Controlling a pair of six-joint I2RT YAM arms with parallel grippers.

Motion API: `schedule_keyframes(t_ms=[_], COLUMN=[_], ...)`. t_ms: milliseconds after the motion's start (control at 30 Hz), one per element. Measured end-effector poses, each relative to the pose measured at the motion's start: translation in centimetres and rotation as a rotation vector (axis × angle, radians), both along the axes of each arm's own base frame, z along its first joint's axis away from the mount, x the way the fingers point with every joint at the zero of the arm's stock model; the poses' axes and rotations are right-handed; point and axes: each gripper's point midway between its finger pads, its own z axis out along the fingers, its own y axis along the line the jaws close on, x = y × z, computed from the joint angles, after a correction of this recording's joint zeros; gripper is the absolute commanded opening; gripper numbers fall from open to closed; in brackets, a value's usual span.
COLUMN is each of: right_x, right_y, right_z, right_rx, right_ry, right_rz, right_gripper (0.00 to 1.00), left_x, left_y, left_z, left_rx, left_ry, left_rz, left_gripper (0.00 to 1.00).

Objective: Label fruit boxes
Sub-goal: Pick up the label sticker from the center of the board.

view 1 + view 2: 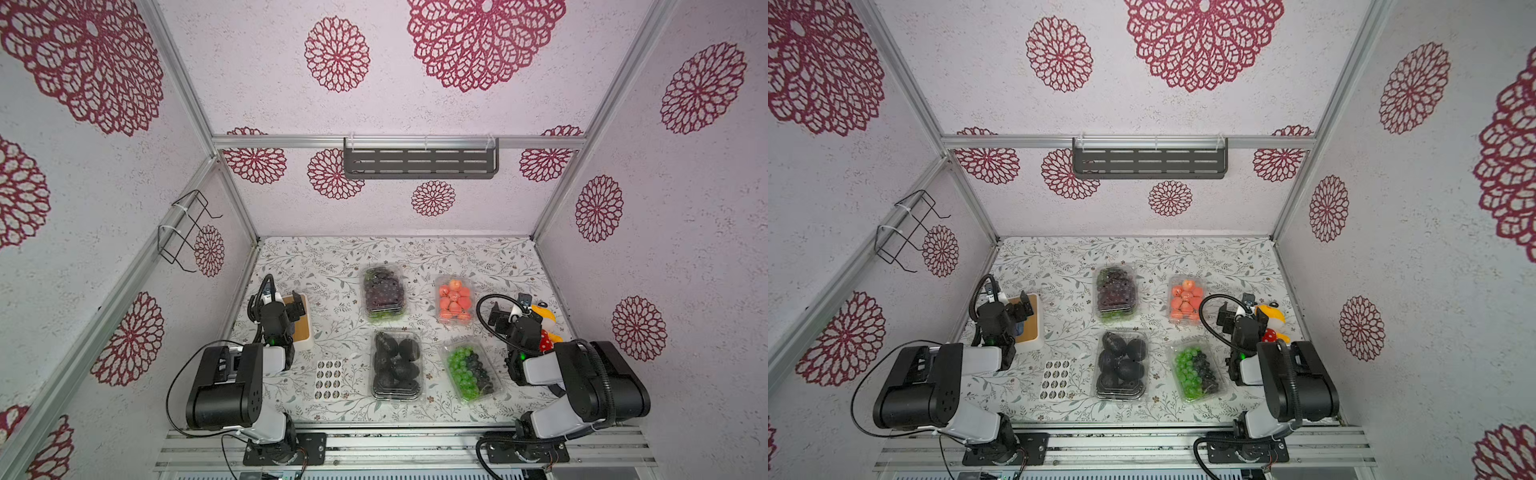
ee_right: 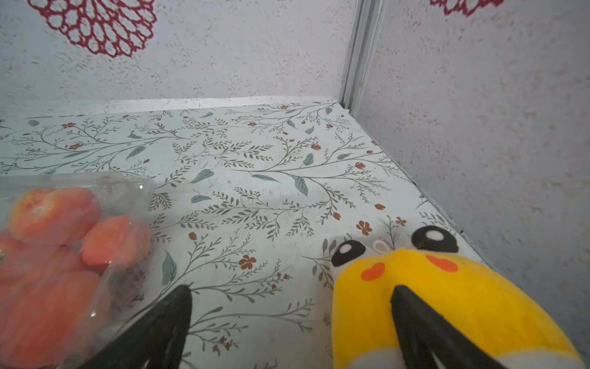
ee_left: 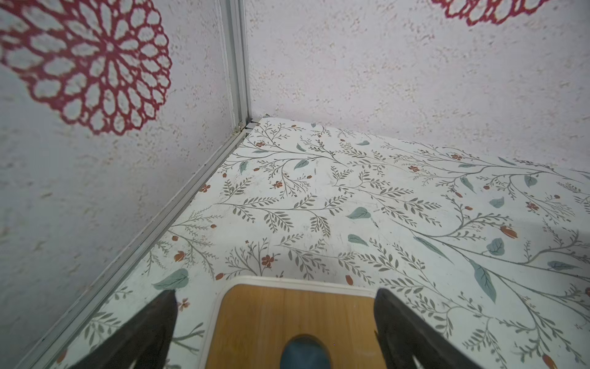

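Four clear fruit boxes lie on the floral table in both top views. Dark purple grapes (image 1: 383, 293) and orange-red peaches (image 1: 455, 300) are at the back. Black round fruits (image 1: 397, 365) and green-and-black grapes (image 1: 471, 371) are in front. My left gripper (image 1: 291, 309) hangs open over a white box with a wooden lid (image 3: 287, 313), its fingers apart on either side. My right gripper (image 2: 291, 289) is open and empty over bare table. The peach box (image 2: 64, 255) is beside one finger, and a yellow plush toy (image 2: 360, 313) is under the other.
A white sheet of round stickers (image 1: 329, 379) lies flat left of the black-fruit box. The lidded box (image 1: 301, 328) stands by the left wall and the plush toy (image 1: 544, 316) by the right wall. Walls close in the table (image 1: 332, 266) on three sides.
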Motion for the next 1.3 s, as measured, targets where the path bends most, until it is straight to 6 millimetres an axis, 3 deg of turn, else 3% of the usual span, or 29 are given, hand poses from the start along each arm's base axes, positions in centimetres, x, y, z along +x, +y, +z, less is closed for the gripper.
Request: schedule_keyframes(t_ms=[1100, 1300], right_x=[0.0, -0.3], right_y=[0.0, 0.9], right_z=[0.1, 2.4], right_rx=[-0.001, -0.007], right_ry=[-0.002, -0.029], right_rz=[0.001, 0.062], right_gripper=[0.99, 0.99], left_x=[0.1, -0.3], left_y=[0.0, -0.6], left_z=[0.3, 1.7], left_rx=[0.005, 0.018], left_ry=[-0.010, -0.005], left_rz=[-0.003, -0.021], left_gripper=[0.98, 0.98])
